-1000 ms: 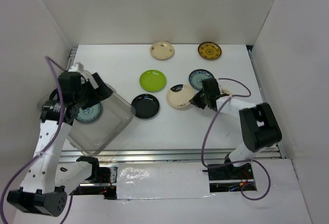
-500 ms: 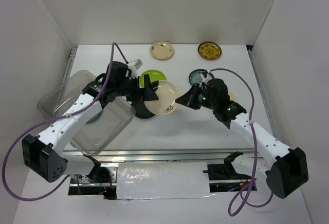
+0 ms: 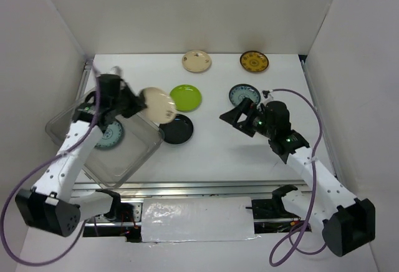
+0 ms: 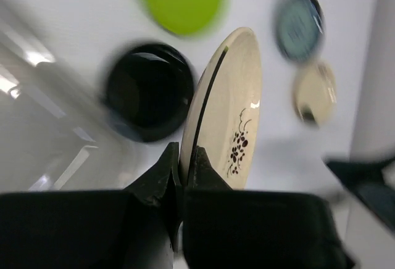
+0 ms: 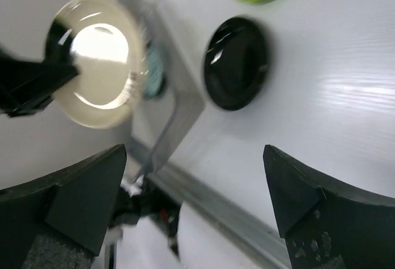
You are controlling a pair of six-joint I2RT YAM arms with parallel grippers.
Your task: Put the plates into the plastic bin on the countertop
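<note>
Left end effector [image 4: 185,161] pinches cream plate [image 4: 225,102], its gripped edge hidden.

No readable text, labels or numbers anywhere.

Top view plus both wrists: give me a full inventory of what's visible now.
teal plates: two; binned teal plate inside the plastic bin, loose teal plate centre-right
cream plates: three; held cream plate in the left gripper beside the bin, far cream plate at the back, third cream plate beside the loose teal plate
lime plate: one, centre
black plate: one, glossy, by the bin
mustard plate: one, back right
plastic bin: one, clear, left
countertop: white
left gripper: shut on the held plate
right gripper: open, empty
</note>
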